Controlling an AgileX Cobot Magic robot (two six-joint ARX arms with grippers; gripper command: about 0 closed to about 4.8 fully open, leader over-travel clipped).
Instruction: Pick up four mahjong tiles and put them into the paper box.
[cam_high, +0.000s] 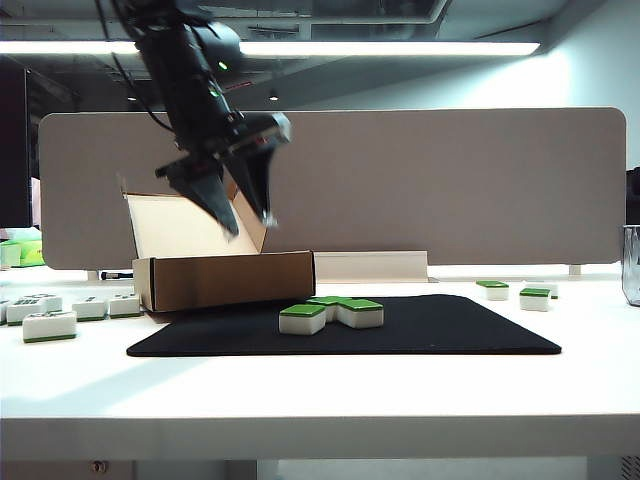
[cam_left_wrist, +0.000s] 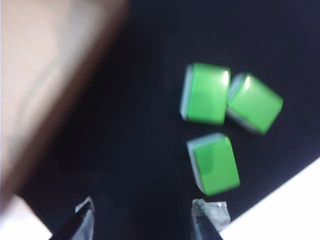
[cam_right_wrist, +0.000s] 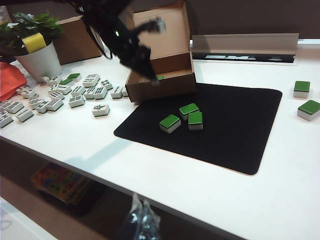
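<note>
Far left on the white table (cam_high: 320, 400), a scatter of white-faced tiles with dark marks (cam_high: 50, 325) lies in a loose row; in the right wrist view the same group (cam_right_wrist: 75, 95) spreads beside a white plant pot (cam_right_wrist: 40, 62).

Next comes the paper box (cam_high: 225, 280), its lid standing open and its front edge touching the rear left edge of the black mat (cam_high: 420, 330). From the right wrist view a green-topped tile (cam_right_wrist: 160, 77) shows inside the box (cam_right_wrist: 162, 75), at its front wall.

The left gripper (cam_high: 240, 205) hangs in the air above the box, fingers pointing down and spread apart with nothing between them. Its own camera shows the two fingertips (cam_left_wrist: 85, 217) apart over the mat (cam_left_wrist: 125, 125).

Just right of the box, three green-topped mahjong tiles (cam_high: 332, 313) sit clustered on the mat, green side up; the two farther from the gripper touch, and the nearer one (cam_left_wrist: 214, 164) lies just beside them.

Further right, off the mat, more green-topped tiles (cam_high: 535, 298) rest on the table.

The right gripper (cam_right_wrist: 142, 222) stays out of the exterior view; its dark fingers appear pressed together, holding nothing, well apart from the mat (cam_right_wrist: 225, 125).
</note>
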